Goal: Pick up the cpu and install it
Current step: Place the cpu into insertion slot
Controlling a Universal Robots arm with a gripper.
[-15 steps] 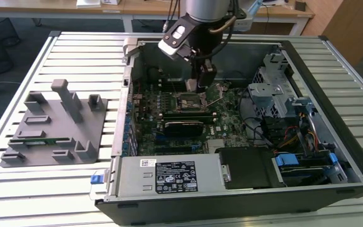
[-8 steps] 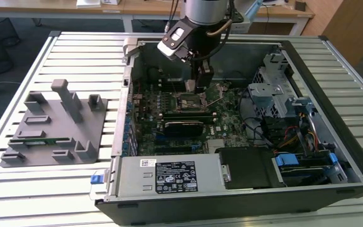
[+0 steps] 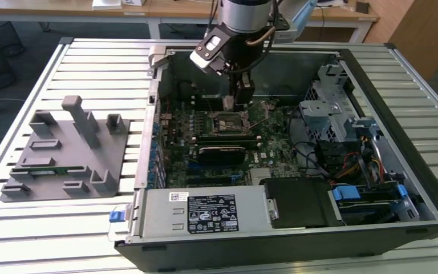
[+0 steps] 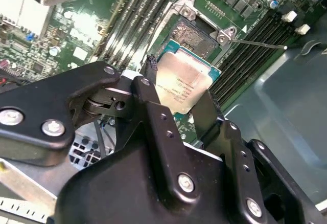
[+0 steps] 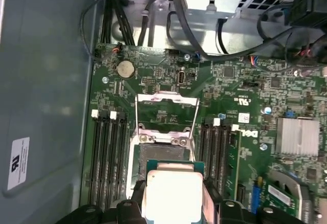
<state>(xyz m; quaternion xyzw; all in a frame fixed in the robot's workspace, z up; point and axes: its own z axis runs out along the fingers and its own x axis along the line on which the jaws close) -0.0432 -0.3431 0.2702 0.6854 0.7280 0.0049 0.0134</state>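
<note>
End effector [image 3: 239, 101] at upper centre of the exterior view, inside the open computer case [image 3: 280, 254], clamped on the cpu [image 4: 185, 83], cpu close over the open socket [image 4: 193, 34]

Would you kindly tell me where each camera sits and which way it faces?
Exterior view: off the arm, looking down into the open computer case; the gripper hangs inside.
First wrist view: on the wrist, facing the motherboard past the held cpu; black fingers flank it.
Second wrist view: on the wrist, behind the gripper's linkage, facing the socket.
Both wrist views share cpu and socket.
</note>
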